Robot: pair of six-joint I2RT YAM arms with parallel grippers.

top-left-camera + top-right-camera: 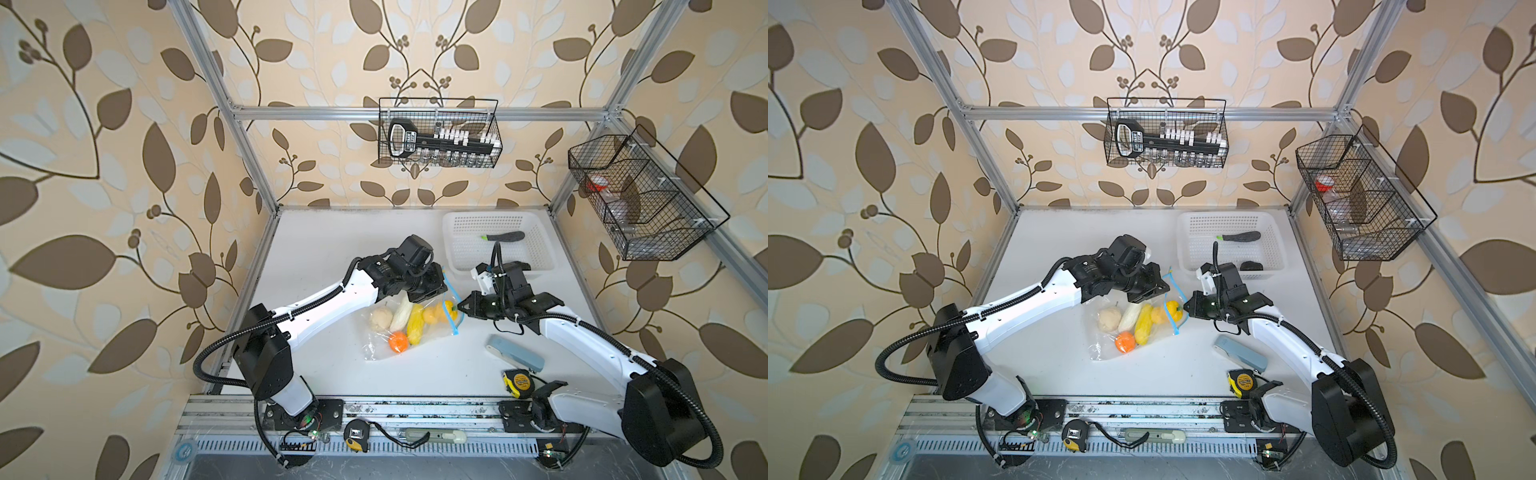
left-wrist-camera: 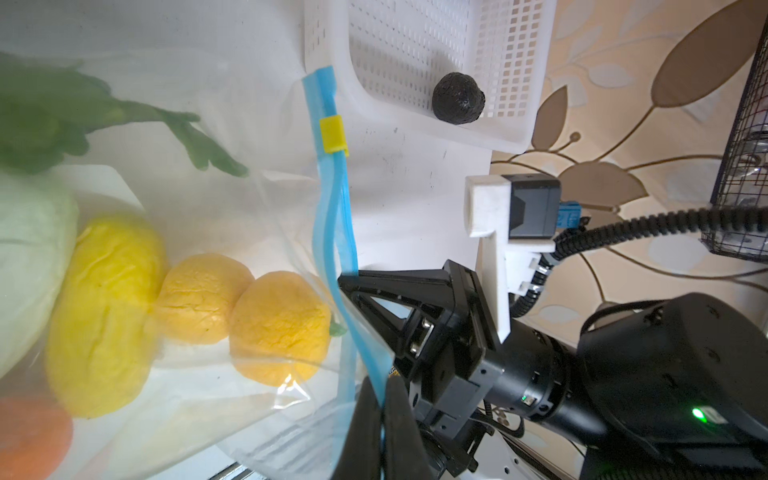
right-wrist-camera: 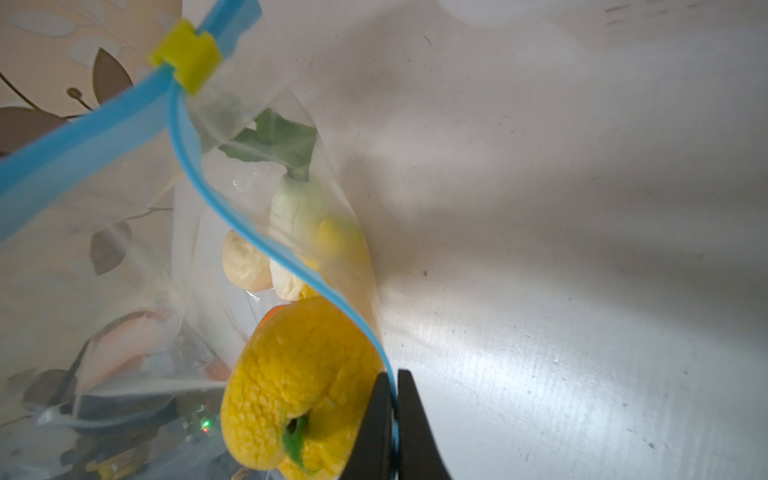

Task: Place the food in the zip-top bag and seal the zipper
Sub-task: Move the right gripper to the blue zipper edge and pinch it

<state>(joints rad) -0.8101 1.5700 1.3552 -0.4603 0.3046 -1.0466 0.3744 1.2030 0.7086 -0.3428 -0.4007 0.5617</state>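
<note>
The left gripper [image 2: 380,411] and right gripper [image 3: 394,399] each pinch the light-blue zipper strip [image 2: 332,216] of the clear crinkly plastic bag [image 1: 376,347]; spread its lips gently, without spilling the yellow toy pepper [image 3: 299,374].

Clear zip-top bag [image 1: 380,349] on the table [image 1: 332,249], mouth edge lifted, light-blue zipper [image 2: 332,216] parted beyond its yellow slider [image 2: 332,134], yellow, orange, beige and pale food [image 1: 415,328] inside, long dark piece [image 1: 1241,237] and round dark piece [image 1: 1252,266] in the white basket [image 1: 1225,215]

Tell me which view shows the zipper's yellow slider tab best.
The left wrist view: the slider tab sits sharp and whole on the zipper. The right wrist view shows it close but less sharp. In both top views it is too small to tell.
</note>
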